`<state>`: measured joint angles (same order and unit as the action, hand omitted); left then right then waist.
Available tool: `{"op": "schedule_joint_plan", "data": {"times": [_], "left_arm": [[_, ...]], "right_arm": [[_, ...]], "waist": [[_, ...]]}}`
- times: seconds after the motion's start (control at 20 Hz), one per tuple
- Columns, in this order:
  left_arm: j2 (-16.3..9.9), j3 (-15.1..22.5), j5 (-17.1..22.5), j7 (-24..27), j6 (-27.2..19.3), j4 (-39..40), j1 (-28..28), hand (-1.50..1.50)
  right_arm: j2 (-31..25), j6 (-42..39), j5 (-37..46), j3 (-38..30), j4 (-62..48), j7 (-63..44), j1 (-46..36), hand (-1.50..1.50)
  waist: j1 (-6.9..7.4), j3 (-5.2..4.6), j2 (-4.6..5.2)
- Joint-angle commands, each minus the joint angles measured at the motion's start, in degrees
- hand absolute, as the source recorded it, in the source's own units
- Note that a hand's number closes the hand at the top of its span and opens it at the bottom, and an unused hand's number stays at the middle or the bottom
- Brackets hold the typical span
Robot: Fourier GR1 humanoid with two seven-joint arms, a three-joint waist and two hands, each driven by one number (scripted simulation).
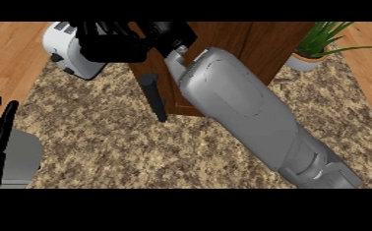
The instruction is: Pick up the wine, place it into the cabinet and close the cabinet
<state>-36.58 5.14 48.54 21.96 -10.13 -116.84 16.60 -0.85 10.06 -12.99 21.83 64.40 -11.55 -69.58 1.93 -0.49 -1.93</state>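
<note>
The right hand (pixel 116 45) is up at the far side of the counter, a black shape against the top left corner of the wooden cabinet (pixel 254 48). Its fingers fan out along the far edge, partly cut off there, and I cannot tell from here whether they are curled round anything or simply spread. No wine bottle shows plainly; if the hand has it, the hand hides it. The grey right forearm (pixel 240 107) runs from the near right edge diagonally up to that hand, crossing in front of the cabinet's face.

The cabinet's door (pixel 156 72) stands at an angle, its long black handle (pixel 154 97) pointing down toward the near side, just left of the forearm. What is inside the cabinet is hidden by the arm and the door.

Just left of the hand, touching it in this view, is a white toaster (pixel 69 50) on the speckled stone counter (pixel 109 141). At the far right a green plant in a white pot (pixel 309 58) stands beside the cabinet.

The left hand (pixel 7 122) shows only as a dark sliver at the left edge, above its grey forearm (pixel 20 158); its fingers look straight and upright, touching nothing.
</note>
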Motion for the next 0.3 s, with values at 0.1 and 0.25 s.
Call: {"op": "schedule_joint_plan", "data": {"times": [0.1, 0.25], "left_arm": [[0.2, 0.2, -0.2, -0.8, 0.2, -1.5, 0.9, -1.50], [-0.9, -0.9, 0.6, -3.6, -1.6, -3.1, -0.9, -1.50]], "right_arm": [[-6.8, -1.1, 2.3, -4.3, -10.4, 2.9, 0.0, 1.50], [-5.4, 0.3, 3.6, -3.4, -9.9, 4.6, 1.1, 1.50]], "waist": [[0.45, 0.43, 2.68], [0.15, 0.49, 2.57]]}}
